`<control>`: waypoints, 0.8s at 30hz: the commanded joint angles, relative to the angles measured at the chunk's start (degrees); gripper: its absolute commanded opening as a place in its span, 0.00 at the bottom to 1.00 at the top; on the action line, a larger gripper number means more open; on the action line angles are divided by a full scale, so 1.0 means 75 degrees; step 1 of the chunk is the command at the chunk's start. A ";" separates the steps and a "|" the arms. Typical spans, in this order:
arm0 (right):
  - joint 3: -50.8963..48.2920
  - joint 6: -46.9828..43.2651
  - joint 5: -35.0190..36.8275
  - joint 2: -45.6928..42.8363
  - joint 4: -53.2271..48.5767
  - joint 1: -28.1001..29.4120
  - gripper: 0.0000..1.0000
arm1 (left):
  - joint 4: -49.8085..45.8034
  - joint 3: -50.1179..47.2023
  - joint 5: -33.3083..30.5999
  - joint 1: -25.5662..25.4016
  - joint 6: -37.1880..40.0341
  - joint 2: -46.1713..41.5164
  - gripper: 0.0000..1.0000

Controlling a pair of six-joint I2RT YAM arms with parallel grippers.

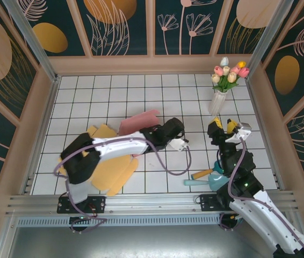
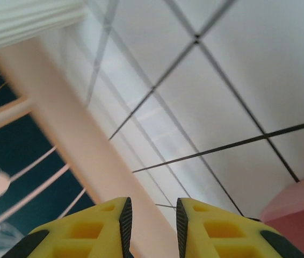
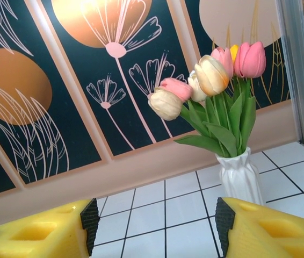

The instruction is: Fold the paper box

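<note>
The pink paper box (image 1: 138, 122) lies flat-ish on the white tiled floor at centre left, its near edge under my left arm. A corner of it (image 2: 302, 215) appears at the lower right of the left wrist view. A yellow flat sheet (image 1: 111, 164) lies in front of it, partly under the arm. My left gripper (image 1: 174, 129) is just right of the pink box; its yellow fingers (image 2: 153, 226) stand a little apart with nothing between them. My right gripper (image 1: 223, 126) hovers at the right, wide open (image 3: 154, 220) and empty, facing the vase.
A white vase of tulips (image 1: 219, 97) stands at the back right, close ahead of the right gripper (image 3: 240, 172). Teal and orange-handled tools (image 1: 208, 177) lie by the right arm's base. Pink-framed walls enclose the floor on three sides.
</note>
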 commanded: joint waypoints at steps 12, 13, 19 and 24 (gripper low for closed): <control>0.0628 -0.0740 -0.2571 0.3487 0.0638 -0.0725 0.67 | 0.3017 -0.3810 -0.3950 0.0237 -1.2583 -0.3218 0.29; 0.0735 -0.0932 -0.3051 0.3895 0.0749 -0.0843 0.67 | 0.2962 -0.4184 -0.3744 0.0396 -1.3266 -0.3455 0.31; 0.1542 -0.2322 -0.4505 0.6174 0.1257 -0.1046 0.67 | 0.2955 -0.5439 -0.1760 0.1766 -1.4849 -0.4385 0.43; 0.2098 -0.3645 -0.5637 0.7650 0.1746 -0.1330 0.66 | 0.2900 -0.6016 -0.1491 0.2119 -1.5102 -0.4777 0.54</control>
